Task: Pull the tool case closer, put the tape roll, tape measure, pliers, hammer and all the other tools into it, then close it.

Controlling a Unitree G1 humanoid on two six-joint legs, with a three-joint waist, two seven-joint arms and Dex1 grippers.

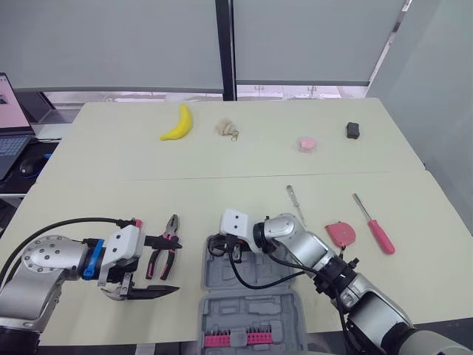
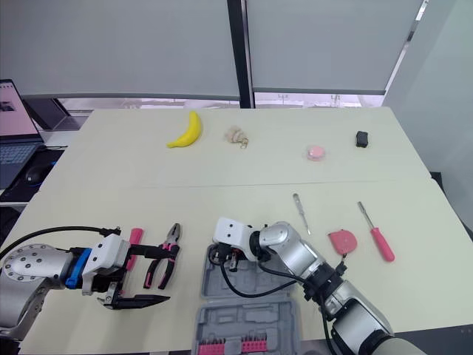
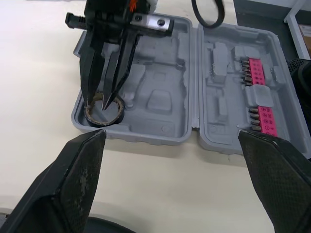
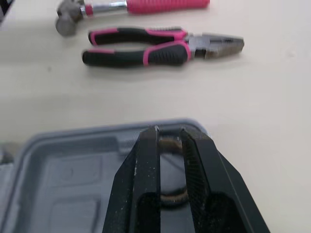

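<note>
The grey tool case lies open near the table's front edge, its lid holding pink bit racks. My right gripper reaches into the tray's far left corner, shut on the wall of the dark tape roll, which rests on the tray floor. My left gripper hangs open just left of the case, over the pink-and-black pliers. The pink-handled hammer lies just left of the pliers. A pink tape measure, a pink screwdriver and a thin metal tool lie to the right.
Across the far half of the table sit a banana, a small beige object, a pink lump and a black item. A laptop and mouse stand on a desk at the left.
</note>
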